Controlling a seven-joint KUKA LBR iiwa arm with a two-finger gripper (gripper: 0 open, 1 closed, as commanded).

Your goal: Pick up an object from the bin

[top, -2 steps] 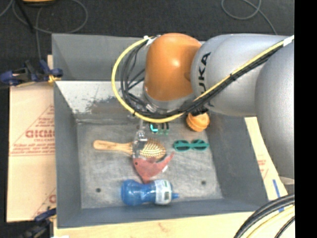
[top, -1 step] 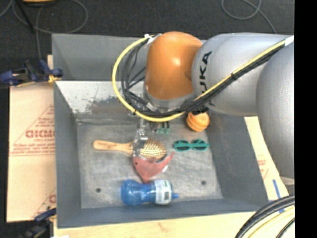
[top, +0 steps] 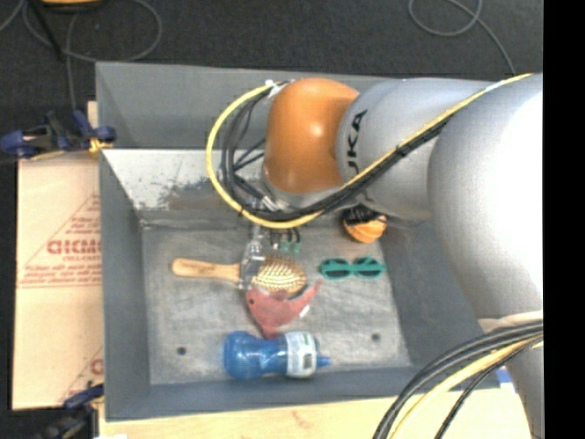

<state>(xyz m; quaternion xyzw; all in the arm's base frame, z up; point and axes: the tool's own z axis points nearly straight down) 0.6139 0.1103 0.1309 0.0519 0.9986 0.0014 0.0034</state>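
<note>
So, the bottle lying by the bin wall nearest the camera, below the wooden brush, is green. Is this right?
No, the bottle is blue, with a white label. The camera view shows it by that wall, below the wooden brush.

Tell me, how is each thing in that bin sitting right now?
wooden brush: lying flat, handle toward the view's left, head overlapping the pink thing.
pink thing: flat, partly under the brush head.
gripper: low over the brush, where handle meets head.
blue bottle: on its side, cap end toward the view's right.
green glasses: flat, apart from the rest.
orange thing: partly hidden by the arm.
</note>
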